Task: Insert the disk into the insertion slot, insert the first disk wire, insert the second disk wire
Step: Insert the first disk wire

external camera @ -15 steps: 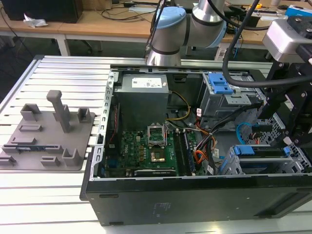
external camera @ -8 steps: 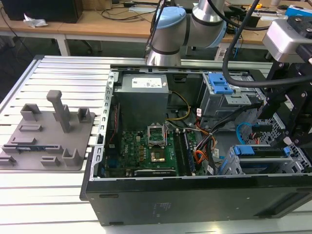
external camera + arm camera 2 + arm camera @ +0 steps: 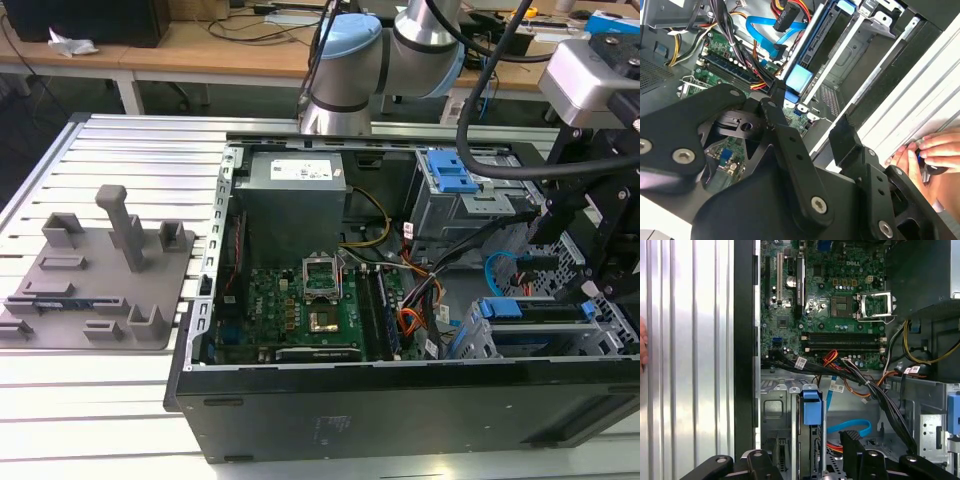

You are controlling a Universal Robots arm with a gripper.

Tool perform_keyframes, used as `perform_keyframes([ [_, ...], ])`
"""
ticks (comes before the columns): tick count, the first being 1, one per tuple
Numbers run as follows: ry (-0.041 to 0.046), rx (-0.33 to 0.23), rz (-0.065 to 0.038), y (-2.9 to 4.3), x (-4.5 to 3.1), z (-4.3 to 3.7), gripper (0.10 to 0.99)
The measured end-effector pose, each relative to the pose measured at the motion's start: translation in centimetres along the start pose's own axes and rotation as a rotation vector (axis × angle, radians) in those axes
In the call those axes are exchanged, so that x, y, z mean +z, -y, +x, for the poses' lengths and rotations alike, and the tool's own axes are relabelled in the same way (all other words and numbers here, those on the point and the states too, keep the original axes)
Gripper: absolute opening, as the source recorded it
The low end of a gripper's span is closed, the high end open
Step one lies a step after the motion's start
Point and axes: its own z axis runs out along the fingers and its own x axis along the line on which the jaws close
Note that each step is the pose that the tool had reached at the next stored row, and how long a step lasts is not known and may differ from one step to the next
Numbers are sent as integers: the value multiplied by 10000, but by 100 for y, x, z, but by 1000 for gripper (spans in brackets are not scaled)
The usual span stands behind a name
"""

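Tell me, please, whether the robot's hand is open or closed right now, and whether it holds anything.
Hand: open, holding nothing, close to the disk.

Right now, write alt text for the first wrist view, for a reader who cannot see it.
The open gripper hangs over the disk, whose blue caddy stands in the grey slot of an open computer case. A light blue cable curls beside it, a motherboard lies beyond, and a ribbed metal table flanks the case.
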Motion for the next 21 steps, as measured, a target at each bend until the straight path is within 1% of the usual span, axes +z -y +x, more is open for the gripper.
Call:
perform_keyframes([
  [1, -42, 0, -1, 18, 1, -53, 624],
  [2, -191, 1, -1, 34, 9, -151, 624],
  [3, -468, 3, 1, 36, 13, -206, 624],
  [4, -825, 0, 155, 35, 16, -246, 624],
  [5, -903, -5, 307, 35, 17, -251, 624],
  [6, -951, -4, 466, 36, 17, -253, 624],
  [7, -981, 9, 613, 35, 17, -253, 624],
  [9, -1018, 169, 864, 35, 18, -256, 624],
  [10, -1036, 292, 915, 36, 22, -255, 624],
  [11, -1062, 347, 929, 37, 26, -256, 624],
  [12, -1136, 357, 931, 37, 29, -265, 624],
  [14, -1354, 352, 936, 36, 43, -315, 624],
  [15, -1488, 348, 938, 35, 49, -354, 624],
  [16, -1743, 338, 942, 36, 58, -424, 624],
  [18, -2113, 323, 948, 36, 66, -497, 624],
  [19, -2360, 313, 953, 37, 68, -534, 624],
  [20, -2537, 307, 955, 37, 71, -557, 624],
  [21, -2920, 292, 960, 37, 74, -600, 624],
])
